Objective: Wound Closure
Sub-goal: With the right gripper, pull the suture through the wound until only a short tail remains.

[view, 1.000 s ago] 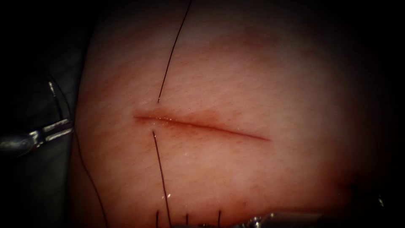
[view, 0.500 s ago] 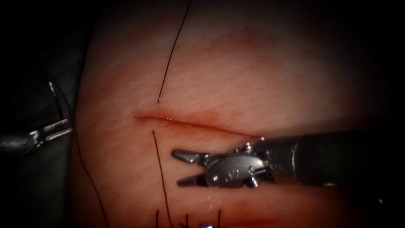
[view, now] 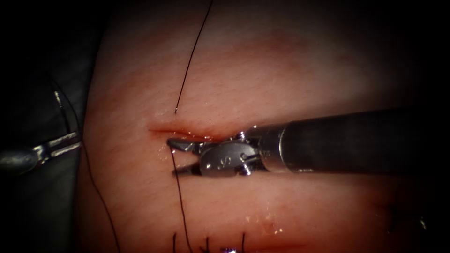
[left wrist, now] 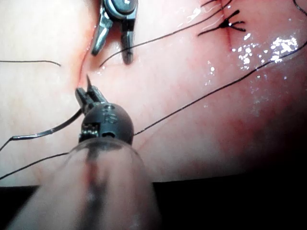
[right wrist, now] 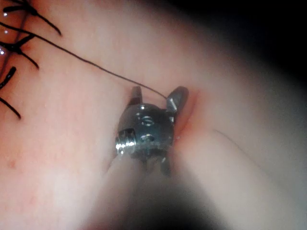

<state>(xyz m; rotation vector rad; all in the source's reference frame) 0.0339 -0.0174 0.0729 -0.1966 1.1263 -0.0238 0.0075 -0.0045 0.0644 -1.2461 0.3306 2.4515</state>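
the right tool (view: 174, 157) lies across the tissue (view: 290, 75) from the right, covering most of the cut (view: 161, 129), whose left end shows as a thin red line. its fingers (view: 180, 144) stand apart, holding nothing, with a strand of thread (view: 178, 197) running between them; one tip sits at the cut's edge near the point where that strand leaves the tissue below the cut. in the right wrist view the same two tips (right wrist: 154, 99) are spread with the thread (right wrist: 86, 60) passing between them beside the red line of the cut (right wrist: 189, 120)

a second strand (view: 192, 56) leaves the tissue just above the cut and runs up out of the picture. short dark cut ends of thread (view: 207, 242) stand at the lower edge of the tissue

the left tool (view: 77, 143) rests at the far left, off the tissue's edge, well apart from the cut. in the left wrist view its fingers (left wrist: 90, 96) are closed on the needle (left wrist: 43, 132), gripping it at one end of its curve; the rest of the needle bends away over the tissue surface, not in the tissue, with thread trailing from its far end. the right tool (left wrist: 112, 48) shows there too, its tips wide beside the cut (left wrist: 81, 64)
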